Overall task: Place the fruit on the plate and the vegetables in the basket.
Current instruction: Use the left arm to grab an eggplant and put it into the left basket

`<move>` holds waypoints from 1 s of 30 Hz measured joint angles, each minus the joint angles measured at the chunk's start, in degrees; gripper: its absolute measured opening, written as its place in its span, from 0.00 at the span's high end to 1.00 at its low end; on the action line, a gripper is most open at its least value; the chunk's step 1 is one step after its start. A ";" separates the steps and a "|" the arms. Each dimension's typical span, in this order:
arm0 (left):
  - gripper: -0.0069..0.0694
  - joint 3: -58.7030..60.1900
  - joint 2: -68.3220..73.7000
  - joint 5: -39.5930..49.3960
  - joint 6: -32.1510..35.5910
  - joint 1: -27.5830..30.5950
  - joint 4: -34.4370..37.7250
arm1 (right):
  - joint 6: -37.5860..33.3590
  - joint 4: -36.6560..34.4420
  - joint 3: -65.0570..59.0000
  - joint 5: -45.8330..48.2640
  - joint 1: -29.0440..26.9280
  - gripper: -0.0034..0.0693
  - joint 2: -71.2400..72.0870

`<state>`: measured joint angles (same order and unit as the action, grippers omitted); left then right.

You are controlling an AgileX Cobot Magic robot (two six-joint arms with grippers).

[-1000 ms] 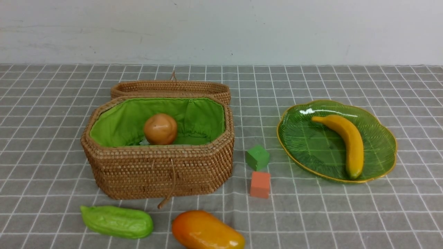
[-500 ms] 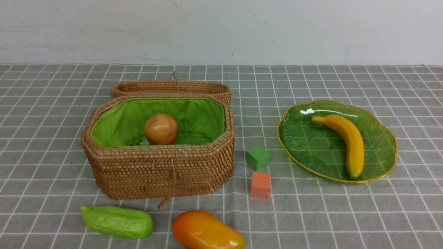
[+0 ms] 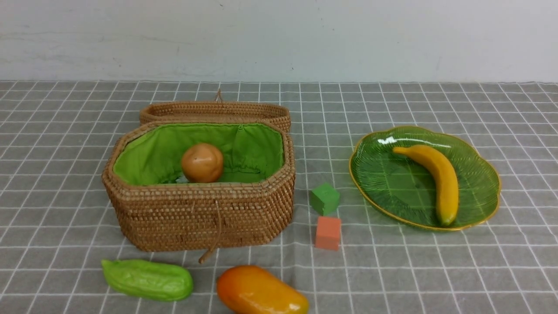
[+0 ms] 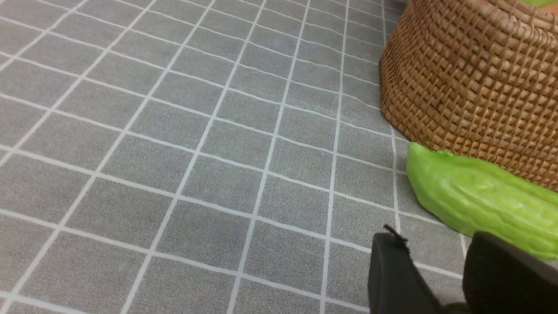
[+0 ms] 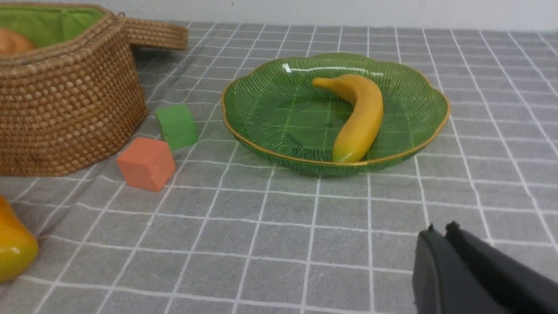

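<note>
Banana (image 3: 442,179) lay inside right rim of green plate (image 3: 399,187). Potato (image 3: 202,162) sat in lined basket (image 3: 196,218), lid (image 3: 216,111) open toward desk's (image 3: 405,279) far edge. Gourd (image 3: 148,280) rested off basket's near left corner, mango (image 3: 261,291) off near right. Left gripper's (image 4: 436,235) fingertips stood apart, dark sliver between; grip unclear. Right gripper's (image 5: 442,227) jaws together.

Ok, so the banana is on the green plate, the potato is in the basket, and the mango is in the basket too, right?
Not quite: the mango lies on the grid-lined cloth in front of the basket, as the front view shows. The rest holds.
</note>
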<state>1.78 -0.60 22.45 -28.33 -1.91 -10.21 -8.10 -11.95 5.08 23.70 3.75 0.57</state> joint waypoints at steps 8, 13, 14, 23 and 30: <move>0.60 0.00 0.00 0.00 -0.06 0.00 0.00 | 7.77 4.16 -5.60 0.12 0.07 0.92 0.04; 0.60 0.00 0.00 -0.06 -0.06 0.00 0.00 | 8.10 4.33 -5.82 -0.59 0.07 0.91 0.06; 0.60 0.00 0.00 -0.06 -0.06 0.00 0.00 | 8.10 4.29 -5.82 -0.59 0.07 0.91 0.06; 0.60 0.00 0.00 -0.06 0.00 0.00 0.00 | 8.10 4.29 -5.92 -0.95 0.07 0.89 0.06; 0.60 0.00 0.00 -0.06 0.00 0.00 0.00 | 8.10 4.35 -5.92 -0.95 0.07 0.87 0.06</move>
<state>1.78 -0.60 22.39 -28.33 -1.91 -10.21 0.00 -7.60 -0.85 22.74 3.82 0.63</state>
